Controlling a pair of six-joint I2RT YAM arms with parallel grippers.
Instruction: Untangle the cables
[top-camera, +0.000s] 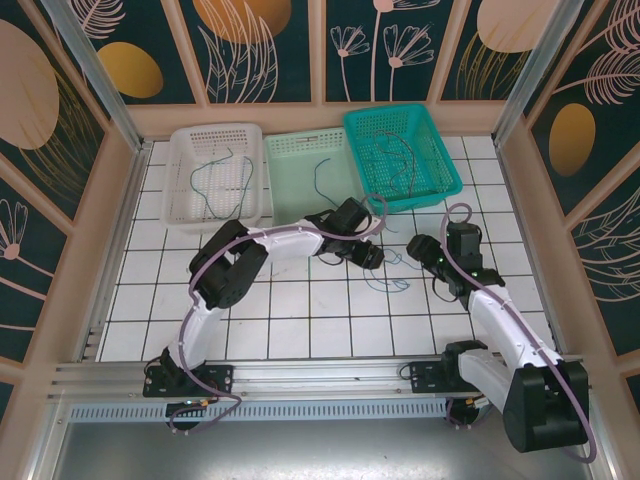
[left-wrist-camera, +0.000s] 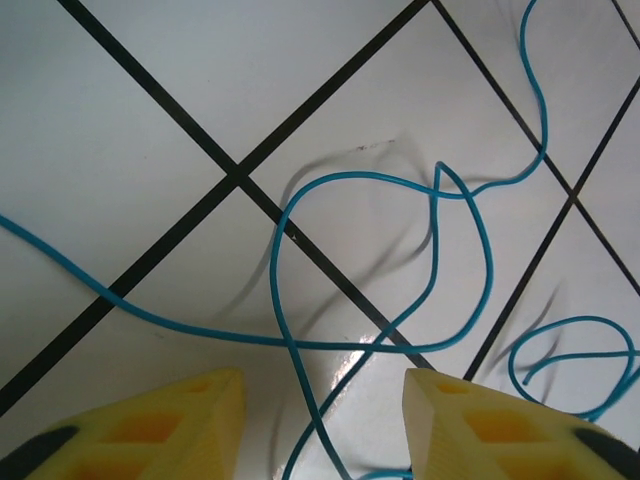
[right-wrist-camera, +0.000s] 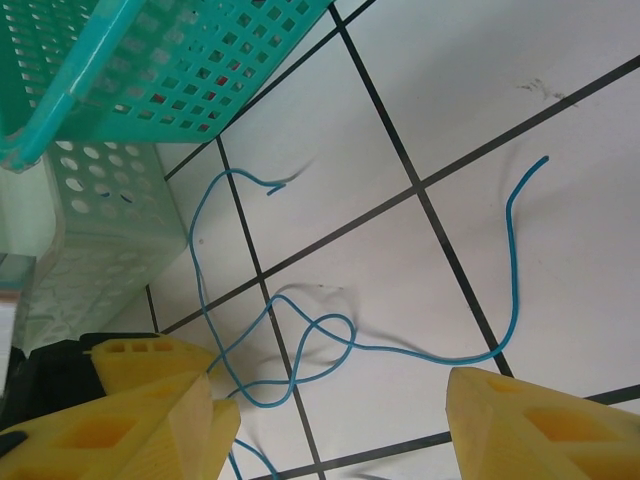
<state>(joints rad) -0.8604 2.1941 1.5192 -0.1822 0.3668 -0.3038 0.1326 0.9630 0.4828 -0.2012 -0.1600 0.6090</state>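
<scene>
My left claw (left-wrist-camera: 325, 420) stands over the bench (left-wrist-camera: 150, 120) with its jaws apart. A strand of the blue cable (left-wrist-camera: 544, 110) runs up between the yellow fingertips (left-wrist-camera: 190, 420), touching neither. I judge it is placed there to pinch that strand just below the crossing in the middle of the frame, where the loop could be drawn open.

My right claw (right-wrist-camera: 330, 420) is also open and holds nothing. It straddles the blue loops near the bottom of its frame, probably ready to pin the other side while I pull.

From overhead, this tangle (top-camera: 392, 278) lies on the tiles right of centre, between the two claws.

There are two claws and three baskets along the top: white (top-camera: 215, 130), pale green (top-camera: 300, 140) and teal (top-camera: 395, 110). Each basket holds sorted or waiting cables, with the most in the teal one, too knotted to count. I cannot tell whether the blue on the bench is one cable or two.
</scene>
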